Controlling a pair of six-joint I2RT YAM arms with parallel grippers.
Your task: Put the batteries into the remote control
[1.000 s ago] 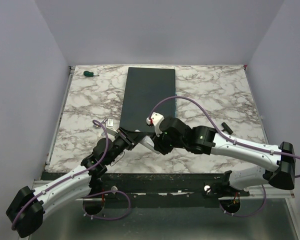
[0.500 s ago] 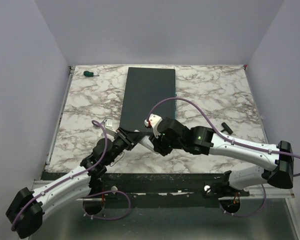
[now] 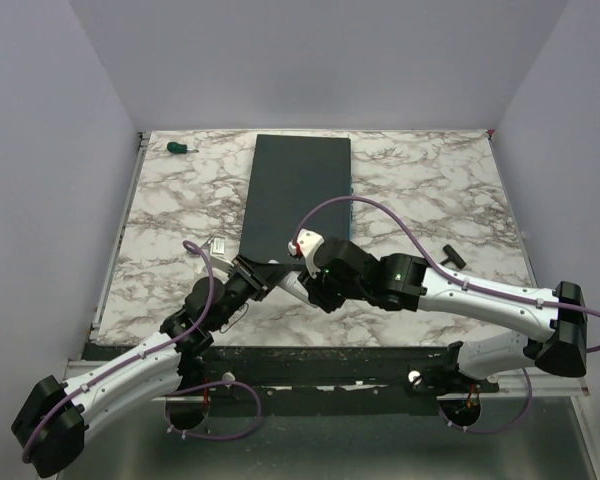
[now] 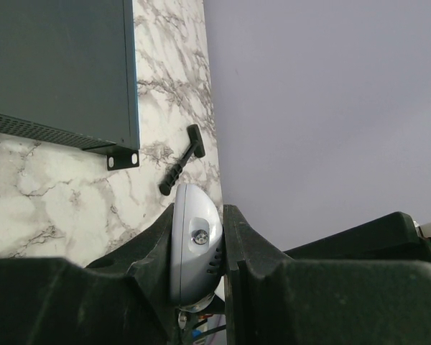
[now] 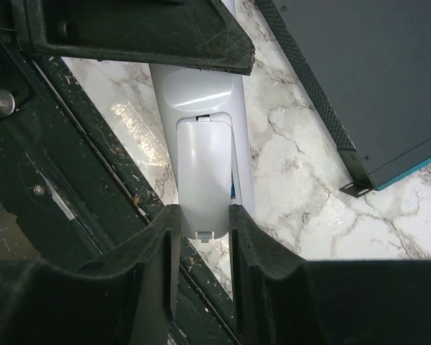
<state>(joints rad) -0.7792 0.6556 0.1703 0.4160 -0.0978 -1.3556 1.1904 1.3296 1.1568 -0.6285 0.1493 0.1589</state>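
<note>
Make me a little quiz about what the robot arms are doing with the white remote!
1. True or false: the left gripper and the right gripper both clamp the remote control.
2. What lies at the table's far left corner? A green-handled screwdriver, B spoon, C cup.
3. Fill in: the black T-shaped tool lies on the table's ___ side.
Key: 1 false; 2 A; 3 right.

Links on left arm (image 3: 130, 375) and right arm (image 3: 500, 298): white shells, black joint housings, black end caps. A purple cable (image 3: 206, 272) loops along each arm. The right arm has a green indicator light (image 3: 396, 268) and a red mark (image 3: 298, 241) on its white wrist block. Both left gripper (image 4: 197, 215) and right gripper (image 5: 202, 214) have matte black, scuffed fingers (image 5: 147, 287).
</note>
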